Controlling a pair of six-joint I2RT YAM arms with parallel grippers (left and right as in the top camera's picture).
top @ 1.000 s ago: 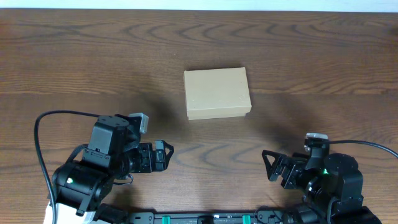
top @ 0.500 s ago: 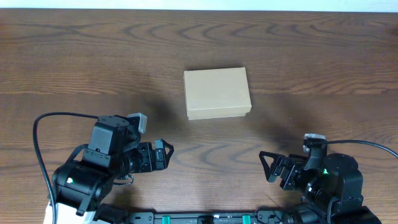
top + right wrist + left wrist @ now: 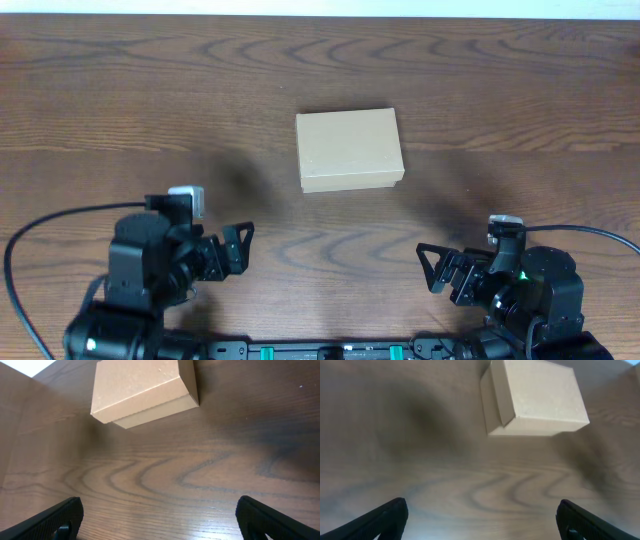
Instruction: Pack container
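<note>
tan cardboard, one container [image 3: 350,150], lid shut, lies at the middle of the dark wooden table [image 3: 120,90], well apart from two grippers. left gripper [image 3: 238,250] and right gripper [image 3: 432,268] both spread wide, holding nothing.

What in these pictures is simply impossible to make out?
- Inside of the container: hidden in every view by its shut lid.
- Container's far side: cut off by the top edge in both wrist views.
- Fine detail of the table: blurred in the left wrist view.
- Fingers of the left gripper and right gripper: mostly cut off by the bottom edge in the wrist views; both stand open.
</note>
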